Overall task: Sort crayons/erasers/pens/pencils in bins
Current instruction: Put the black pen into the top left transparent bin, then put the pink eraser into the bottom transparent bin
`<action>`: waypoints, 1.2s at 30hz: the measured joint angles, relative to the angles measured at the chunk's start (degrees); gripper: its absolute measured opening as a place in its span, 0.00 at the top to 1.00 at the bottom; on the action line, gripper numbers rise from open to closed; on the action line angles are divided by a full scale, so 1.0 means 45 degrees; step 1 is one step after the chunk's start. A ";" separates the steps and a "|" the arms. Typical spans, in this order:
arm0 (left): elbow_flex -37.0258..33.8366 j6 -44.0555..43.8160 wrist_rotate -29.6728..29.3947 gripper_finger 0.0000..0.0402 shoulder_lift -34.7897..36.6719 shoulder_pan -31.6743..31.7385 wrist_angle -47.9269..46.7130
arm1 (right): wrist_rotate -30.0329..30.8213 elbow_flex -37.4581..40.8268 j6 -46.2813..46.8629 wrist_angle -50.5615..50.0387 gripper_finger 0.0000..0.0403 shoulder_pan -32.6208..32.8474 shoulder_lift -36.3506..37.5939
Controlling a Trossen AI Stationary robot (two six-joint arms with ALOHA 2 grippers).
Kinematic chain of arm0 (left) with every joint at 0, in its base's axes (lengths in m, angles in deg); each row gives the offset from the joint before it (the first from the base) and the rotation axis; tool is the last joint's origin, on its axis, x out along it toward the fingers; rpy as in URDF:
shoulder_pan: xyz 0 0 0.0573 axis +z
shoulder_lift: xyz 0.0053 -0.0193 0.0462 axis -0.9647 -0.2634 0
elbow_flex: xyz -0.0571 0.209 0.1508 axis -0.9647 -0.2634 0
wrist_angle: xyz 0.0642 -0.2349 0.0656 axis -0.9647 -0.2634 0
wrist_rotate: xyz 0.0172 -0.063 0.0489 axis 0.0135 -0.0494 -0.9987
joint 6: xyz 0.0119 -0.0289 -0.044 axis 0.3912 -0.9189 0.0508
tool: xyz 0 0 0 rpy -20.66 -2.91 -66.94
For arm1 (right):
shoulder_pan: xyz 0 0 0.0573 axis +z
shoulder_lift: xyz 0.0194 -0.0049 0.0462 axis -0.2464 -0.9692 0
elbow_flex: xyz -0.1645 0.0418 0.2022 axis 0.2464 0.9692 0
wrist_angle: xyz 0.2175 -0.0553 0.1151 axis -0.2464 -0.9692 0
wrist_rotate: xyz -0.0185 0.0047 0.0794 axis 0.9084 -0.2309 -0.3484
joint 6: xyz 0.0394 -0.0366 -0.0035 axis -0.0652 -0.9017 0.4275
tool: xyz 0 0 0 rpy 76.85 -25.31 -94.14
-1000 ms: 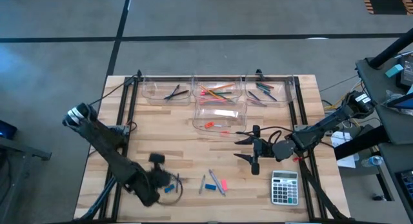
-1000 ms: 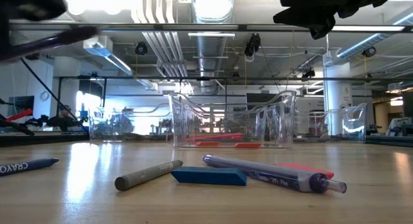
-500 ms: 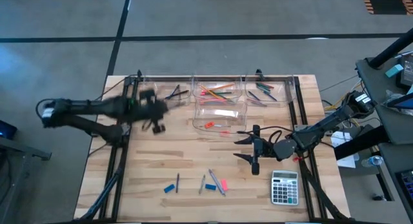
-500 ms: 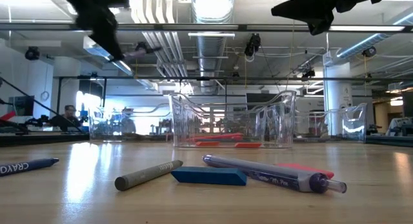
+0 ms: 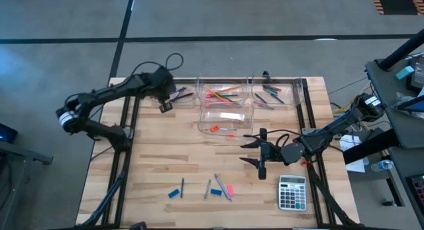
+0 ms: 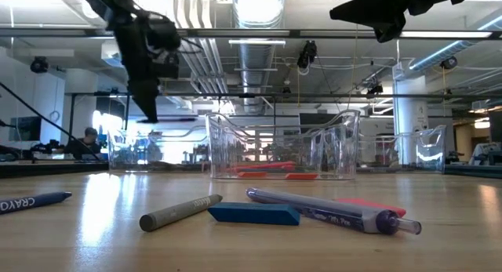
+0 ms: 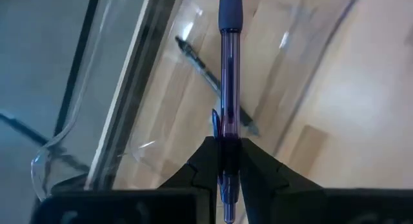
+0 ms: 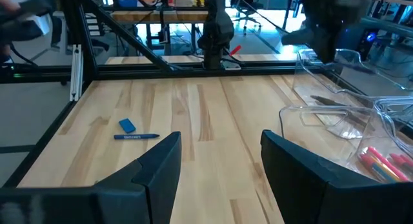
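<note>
Two grippers show: our left gripper point(image 5: 165, 101) hangs over the far-left bin point(image 5: 167, 92), clenched on a purple pen point(image 7: 228, 69). Our right gripper point(image 5: 260, 154) waits mid-table, fingers spread wide.

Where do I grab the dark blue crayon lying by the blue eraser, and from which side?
Grip the dark blue crayon mid-length from straight above, fingers across its thin width: it lies flat, and the blue eraser sits just off one long side. The right gripper is open; the left gripper holds a pen.

Left gripper point(image 5: 165, 101) holds a pen point(image 7: 228, 69) above the far-left bin point(image 5: 154, 95).
</note>
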 joint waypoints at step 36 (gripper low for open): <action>-0.7653 -0.7102 -0.2467 0.61 0.5903 -0.9833 1.2963 | -0.0010 0.0058 0.0219 -0.0015 0.50 0.0000 -0.0063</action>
